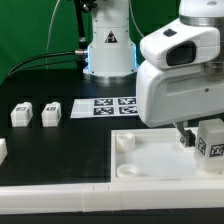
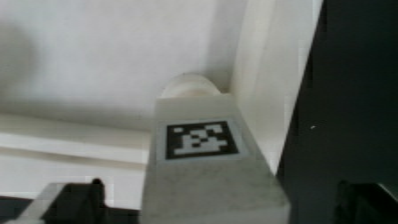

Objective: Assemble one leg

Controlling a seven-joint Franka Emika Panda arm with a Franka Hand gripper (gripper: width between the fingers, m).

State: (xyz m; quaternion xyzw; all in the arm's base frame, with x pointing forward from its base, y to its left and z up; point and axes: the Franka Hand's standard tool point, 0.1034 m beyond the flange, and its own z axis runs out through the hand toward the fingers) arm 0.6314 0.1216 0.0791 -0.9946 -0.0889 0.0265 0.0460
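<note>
Gripper [image 2: 210,205]: open around one leg [image 2: 208,140], tagged, upright over the panel's corner by the exterior view's right.
Panel [image 1: 150,160]: one, white, flat at the table's near edge.
Loose legs: two [image 1: 21,115] [image 1: 51,113], side by side, well apart toward the exterior view's left.
Marker board [image 1: 105,105]: one, behind the panel.

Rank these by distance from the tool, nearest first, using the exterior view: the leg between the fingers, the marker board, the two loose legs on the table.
1. The leg, at the tool, on the exterior view's right.
2. The marker board, middle of the table.
3. The two loose legs, far on the exterior view's left; the right one is nearer.
</note>
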